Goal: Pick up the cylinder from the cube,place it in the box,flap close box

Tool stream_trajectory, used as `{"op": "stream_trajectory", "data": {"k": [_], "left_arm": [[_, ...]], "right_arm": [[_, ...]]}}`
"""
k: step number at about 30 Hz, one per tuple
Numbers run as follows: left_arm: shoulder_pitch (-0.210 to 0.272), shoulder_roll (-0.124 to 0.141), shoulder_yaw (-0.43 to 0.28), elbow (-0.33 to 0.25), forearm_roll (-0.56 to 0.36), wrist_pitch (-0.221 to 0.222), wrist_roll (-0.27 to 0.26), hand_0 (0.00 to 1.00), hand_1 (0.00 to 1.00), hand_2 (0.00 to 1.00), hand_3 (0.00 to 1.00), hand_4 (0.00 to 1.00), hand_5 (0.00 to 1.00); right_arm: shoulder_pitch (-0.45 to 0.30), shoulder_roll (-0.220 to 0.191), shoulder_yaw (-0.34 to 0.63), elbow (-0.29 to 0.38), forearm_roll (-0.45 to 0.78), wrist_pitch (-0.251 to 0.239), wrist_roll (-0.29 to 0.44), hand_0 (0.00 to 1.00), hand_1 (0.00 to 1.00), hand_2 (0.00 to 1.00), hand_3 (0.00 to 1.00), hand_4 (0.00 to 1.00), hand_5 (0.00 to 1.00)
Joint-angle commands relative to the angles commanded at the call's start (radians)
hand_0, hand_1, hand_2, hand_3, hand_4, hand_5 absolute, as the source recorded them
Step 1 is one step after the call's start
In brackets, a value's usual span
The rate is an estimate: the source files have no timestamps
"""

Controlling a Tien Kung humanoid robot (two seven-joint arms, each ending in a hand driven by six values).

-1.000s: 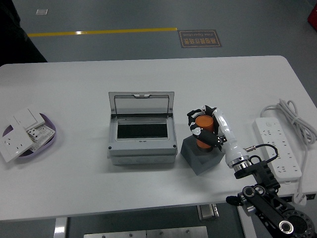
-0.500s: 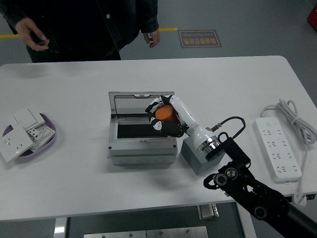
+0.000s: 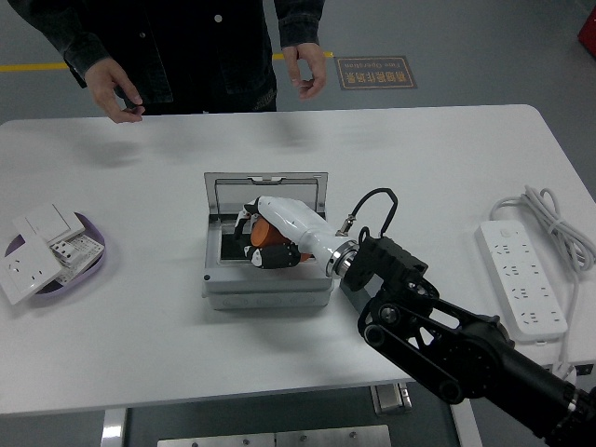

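My right hand (image 3: 261,240) is shut on the orange cylinder (image 3: 268,237) and holds it low over the dark opening of the grey box (image 3: 268,284) at the table's middle. The box's lid (image 3: 266,193) stands open at the back. My black right arm (image 3: 438,331) reaches in from the lower right and hides most of the grey cube (image 3: 346,287) right of the box. The left arm is out of view.
A purple dish (image 3: 93,265) with white switch plates sits at the left edge. A white power strip (image 3: 521,279) with coiled cable lies at the right. A person stands at the far side, both hands (image 3: 119,88) hanging above the table edge.
My right hand carried the cylinder from the cube leftward to over the box and lowered it into the opening. The person came up to the far side.
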Motion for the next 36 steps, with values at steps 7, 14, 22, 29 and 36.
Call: {"op": "stream_trajectory", "data": {"k": [7,14,22,29,36], "left_arm": [[-0.001,0.000,0.002,0.000,-0.001,0.000,-0.001,0.634,0.658,0.569,0.627,0.710,0.307],[0.001,0.001,0.001,0.000,0.001,-0.001,-0.001,0.634,0.658,0.569,0.627,0.712,0.309],[0.001,0.001,0.006,0.000,-0.003,-0.002,-0.004,0.634,0.657,0.570,0.628,0.711,0.309],[0.000,0.002,0.007,0.000,-0.003,-0.002,-0.004,0.634,0.657,0.569,0.628,0.711,0.309],[0.000,0.002,0.008,0.000,-0.002,-0.003,-0.003,0.634,0.658,0.568,0.627,0.711,0.309]], "right_arm": [[0.021,-0.003,-0.014,-0.006,-0.084,0.026,-0.026,0.207,0.250,0.279,0.278,0.002,0.002],[0.025,-0.001,-0.012,-0.014,-0.100,0.040,-0.025,0.390,0.372,0.399,0.426,0.171,0.002],[0.033,0.001,-0.016,-0.018,-0.119,0.041,-0.015,0.642,0.625,0.596,0.658,0.546,0.002],[0.037,0.000,-0.023,-0.023,-0.131,0.048,-0.016,0.730,0.659,0.673,0.694,0.528,0.187],[0.038,-0.001,-0.024,-0.026,-0.142,0.053,-0.019,0.820,0.687,0.701,0.735,0.727,0.177]]}}
